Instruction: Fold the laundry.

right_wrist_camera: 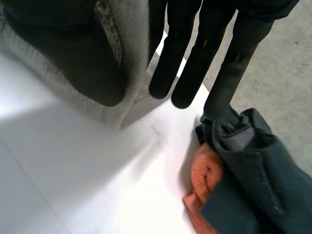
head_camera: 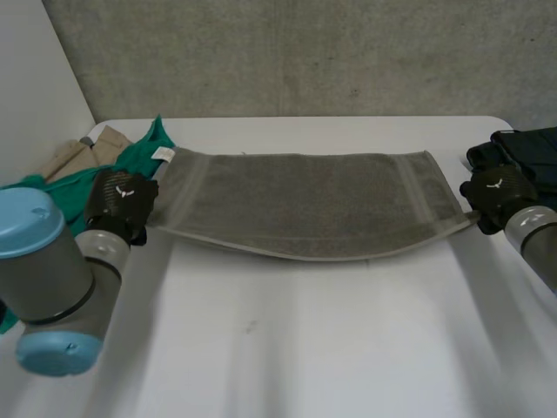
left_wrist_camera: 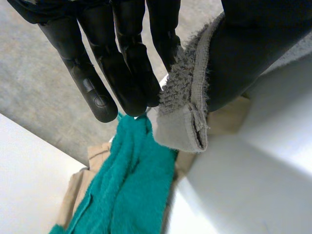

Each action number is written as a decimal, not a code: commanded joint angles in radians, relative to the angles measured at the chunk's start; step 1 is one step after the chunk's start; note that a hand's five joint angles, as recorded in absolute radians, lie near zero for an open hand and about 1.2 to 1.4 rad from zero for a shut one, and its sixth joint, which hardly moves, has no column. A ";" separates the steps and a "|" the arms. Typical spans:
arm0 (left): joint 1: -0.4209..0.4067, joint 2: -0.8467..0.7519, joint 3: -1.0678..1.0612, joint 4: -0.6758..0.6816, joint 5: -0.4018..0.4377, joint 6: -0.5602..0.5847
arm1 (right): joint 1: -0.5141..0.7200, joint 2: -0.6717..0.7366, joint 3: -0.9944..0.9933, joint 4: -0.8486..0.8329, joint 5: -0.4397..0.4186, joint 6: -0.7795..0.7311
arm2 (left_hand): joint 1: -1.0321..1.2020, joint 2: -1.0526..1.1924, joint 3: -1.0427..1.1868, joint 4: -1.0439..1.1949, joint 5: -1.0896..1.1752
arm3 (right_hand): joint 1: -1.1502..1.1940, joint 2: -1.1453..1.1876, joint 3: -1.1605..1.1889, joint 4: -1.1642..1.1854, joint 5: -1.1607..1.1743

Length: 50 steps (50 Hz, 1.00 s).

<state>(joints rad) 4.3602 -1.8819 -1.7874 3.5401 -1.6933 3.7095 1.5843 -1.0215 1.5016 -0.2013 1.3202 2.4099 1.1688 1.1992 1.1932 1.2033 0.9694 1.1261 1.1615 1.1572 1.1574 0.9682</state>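
Pinching grey towel (head_camera: 305, 205) ends, left hand (head_camera: 117, 200), right hand (head_camera: 498, 196), white tag (head_camera: 162, 153) unreadable.

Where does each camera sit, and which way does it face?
Head view: between and behind the arms, looking down at the white table and grey towel; both arms show, left hand and right hand at the towel's ends.
Left wrist view: on that wrist, looking along the palm; its fingers pinch a towel corner, green cloth beyond.
Right wrist view: same on the right; fingers pinch the other end, dark garment beyond.
Shared: the towel, in all three.
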 commanded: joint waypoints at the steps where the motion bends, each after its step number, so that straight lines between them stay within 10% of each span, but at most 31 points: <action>1: -0.004 0.116 -0.104 -0.160 0.038 0.044 | -0.047 -0.098 0.094 0.088 -0.056 -0.109 | 0.227 0.197 0.203 0.193 0.252 | 0.270 0.235 0.239 0.239 0.254; 16: 0.028 0.405 -0.293 -0.732 0.107 0.199 | -0.334 -0.335 0.232 0.811 -0.139 -0.636 | 0.227 0.197 0.203 0.193 0.252 | 0.270 0.235 0.239 0.239 0.254; 29: 0.048 0.084 0.064 -0.462 0.133 0.210 | -0.141 -0.077 -0.064 0.519 -0.180 -0.201 | 0.227 0.197 0.203 0.193 0.252 | 0.270 0.235 0.239 0.239 0.254; 35: 0.038 -0.170 0.358 -0.316 0.098 0.213 | -0.043 0.098 -0.260 0.320 -0.061 -0.011 | 0.227 0.197 0.203 0.193 0.252 | 0.270 0.235 0.239 0.239 0.254; 50: -0.004 -0.536 0.784 -0.372 0.020 0.207 | 0.057 0.371 -0.561 0.200 0.105 0.023 | 0.227 0.197 0.203 0.193 0.252 | 0.270 0.235 0.239 0.239 0.254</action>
<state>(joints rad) 4.3710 -2.3374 -1.0900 3.1761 -1.6734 3.9132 1.6219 -0.7158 1.0067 0.0479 1.4046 2.4336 1.1688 1.1991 1.1932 1.2033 0.9694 1.1261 1.1805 1.1885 1.1979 0.9850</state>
